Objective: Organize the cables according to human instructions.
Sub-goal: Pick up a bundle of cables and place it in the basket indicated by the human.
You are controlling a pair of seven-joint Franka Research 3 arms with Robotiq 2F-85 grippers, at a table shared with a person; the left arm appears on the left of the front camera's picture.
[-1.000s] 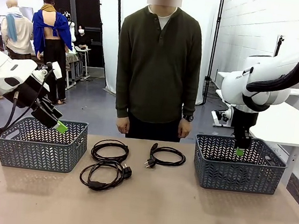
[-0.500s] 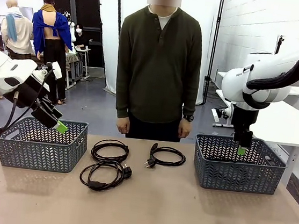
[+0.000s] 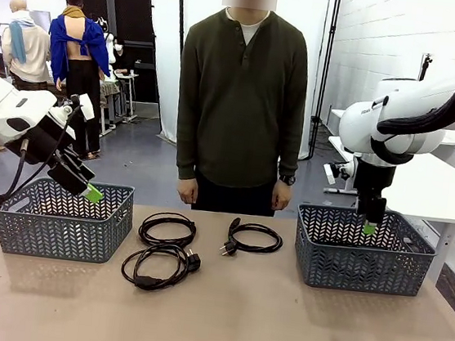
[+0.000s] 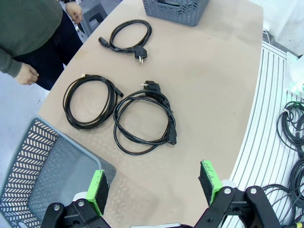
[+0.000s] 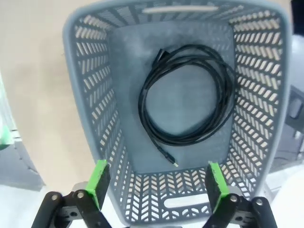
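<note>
Since a second ago your right gripper has crept slightly up in the front view. The cables and your left arm sit as they did.

One cable, the basket coil, lies flat on the floor of the right basket as a loose round loop. The other three lie on the table between the two baskets. The far-left coil and the near coil are just beside each other. The far-right coil lies apart from them, in front of the person. The near coil and the far-right coil both show chunky plug ends.

Your right gripper hangs over the right basket, pointing straight down at the basket coil. Its fingers are spread wide with nothing between them. Your left gripper hovers above the table-side corner of the left basket, angled toward the three coils, fingers likewise wide and empty.

The person stands at the far edge with both hands hanging at their sides.
</note>
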